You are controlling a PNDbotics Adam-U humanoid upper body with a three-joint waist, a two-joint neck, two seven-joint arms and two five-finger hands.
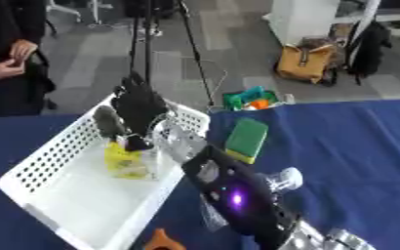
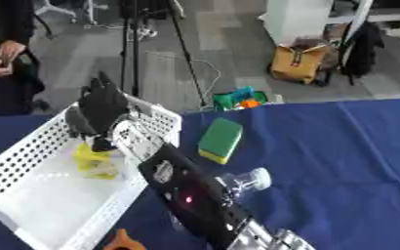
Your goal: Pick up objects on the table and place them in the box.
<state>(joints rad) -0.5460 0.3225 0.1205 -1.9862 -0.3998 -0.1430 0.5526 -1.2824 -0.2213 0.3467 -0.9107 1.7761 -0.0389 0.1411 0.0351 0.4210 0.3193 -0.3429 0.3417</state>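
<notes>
Hand (image 1: 138, 110), right one, is open above yellow object (image 1: 128, 162) inside white basket (image 1: 46, 154), near its far rim.

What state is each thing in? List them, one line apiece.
Basket: on the table, holding the yellow packet.
Yellow packet: inside the basket, under the right hand.
Right hand: over the basket, fingers level above the packet.
Sponge: flat on the cloth.
Clear bottle: lying on its side.

Both head eyes look down; nearly identical table (image 1: 340, 146) views.
</notes>
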